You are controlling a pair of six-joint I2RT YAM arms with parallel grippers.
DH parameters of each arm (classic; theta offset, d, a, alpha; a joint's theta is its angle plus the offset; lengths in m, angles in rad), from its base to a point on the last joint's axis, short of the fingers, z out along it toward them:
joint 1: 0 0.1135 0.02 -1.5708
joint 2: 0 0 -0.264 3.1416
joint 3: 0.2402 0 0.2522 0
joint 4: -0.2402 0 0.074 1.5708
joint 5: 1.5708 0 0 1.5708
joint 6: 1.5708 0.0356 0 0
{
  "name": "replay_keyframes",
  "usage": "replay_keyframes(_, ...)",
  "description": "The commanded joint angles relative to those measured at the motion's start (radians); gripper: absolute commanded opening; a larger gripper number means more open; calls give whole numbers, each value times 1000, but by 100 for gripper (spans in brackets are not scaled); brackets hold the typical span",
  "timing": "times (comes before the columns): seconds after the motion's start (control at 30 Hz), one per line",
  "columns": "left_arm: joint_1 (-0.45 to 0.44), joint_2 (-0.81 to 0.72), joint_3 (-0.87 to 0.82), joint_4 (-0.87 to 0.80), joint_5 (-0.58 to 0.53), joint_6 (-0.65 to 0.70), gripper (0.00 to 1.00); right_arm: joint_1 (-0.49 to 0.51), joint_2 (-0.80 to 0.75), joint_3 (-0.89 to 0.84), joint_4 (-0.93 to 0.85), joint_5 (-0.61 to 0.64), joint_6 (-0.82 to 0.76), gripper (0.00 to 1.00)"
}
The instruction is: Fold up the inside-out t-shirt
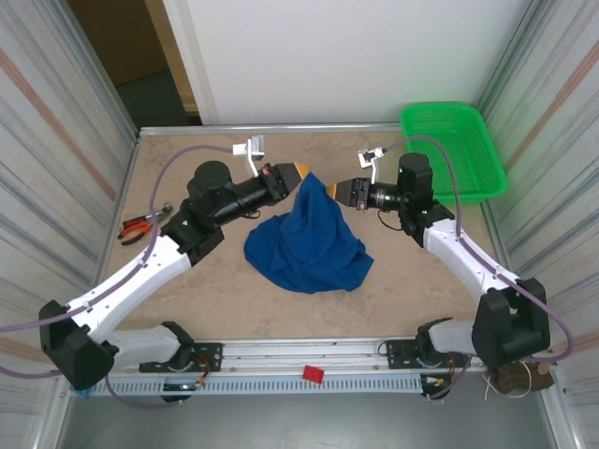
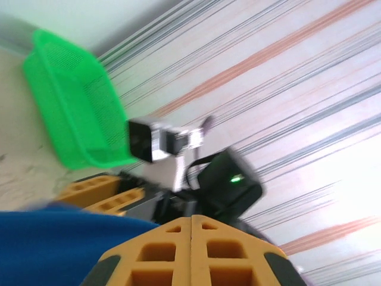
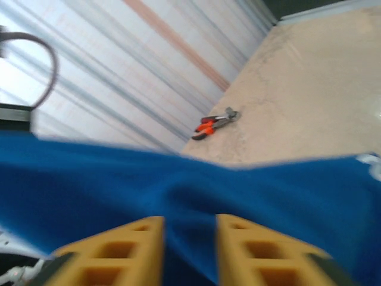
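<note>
Left gripper (image 1: 301,172) is clamped shut on the shirt's (image 1: 309,241) raised peak. Right gripper (image 1: 332,189) is just beside it, jaws partway apart with cloth in the gap. The rest of the shirt is heaped mid-table (image 1: 412,281). For a good step, the left should hold its pinch firm while the right backs clear without snagging, then regrips a hem or shoulder to spread it. Count: one shirt, one basket (image 1: 440,108), one pliers (image 1: 140,225), two grippers.
</note>
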Motion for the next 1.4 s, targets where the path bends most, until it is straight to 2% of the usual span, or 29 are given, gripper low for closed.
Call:
replay_keyframes(0.0, -10, -19, 50, 64, 22, -42, 0, -3, -83, 17, -137, 130, -56, 60)
replay_keyframes(0.1, -18, -8, 55, 78, 12, -63, 0, 47, -204, 49, -321, 271, -145, 56)
replay_keyframes(0.17, -20, -1, 50, 87, 9, -78, 0, 134, -274, 75, -423, 394, -211, 54)
replay_keyframes(0.27, -22, 11, 39, 104, 10, -99, 0, 250, -335, 99, -471, 520, -250, 53)
replay_keyframes(0.33, -24, 15, 37, 103, 9, -103, 0, 286, -331, 122, -471, 549, -262, 55)
replay_keyframes(0.4, -26, 17, 38, 103, 8, -106, 0, 303, -306, 149, -459, 553, -270, 65)
replay_keyframes(0.43, -28, 17, 40, 102, 7, -104, 0, 309, -278, 160, -451, 555, -278, 66)
replay_keyframes(0.6, -38, 17, 49, 97, 6, -106, 0, 311, -142, 233, -393, 556, -300, 63)
replay_keyframes(0.63, -38, 18, 50, 97, 5, -107, 0, 310, -120, 247, -383, 546, -300, 58)
replay_keyframes(0.67, -38, 18, 50, 95, 2, -107, 0, 308, -98, 267, -383, 533, -303, 44)
replay_keyframes(0.73, -38, 12, 50, 62, -27, -100, 0, 298, -79, 298, -401, 477, -308, 0)
replay_keyframes(0.83, -4, 2, 24, 39, -68, -104, 0, 265, -129, 276, -413, 369, -310, 0)
replay_keyframes(0.93, 63, 1, -5, 30, -86, -104, 0, 191, -209, 219, -397, 116, -292, 0)
replay_keyframes(1.03, 132, 28, -14, 36, -77, -85, 0, 137, -281, 149, -297, -106, -222, 0)
replay_keyframes(1.13, 180, 76, -11, 57, -51, -76, 0, 115, -265, 135, -192, -271, -139, 0)
replay_keyframes(1.2, 201, 105, -5, 71, -20, -68, 0, 116, -232, 144, -187, -285, -136, 0)
replay_keyframes(1.3, 229, 114, -2, 78, 61, -32, 1, 99, -209, 140, -173, -230, -131, 0)
replay_keyframes(1.37, 229, 68, -16, 33, 78, 20, 23, 76, -197, 138, -163, -177, -109, 0)
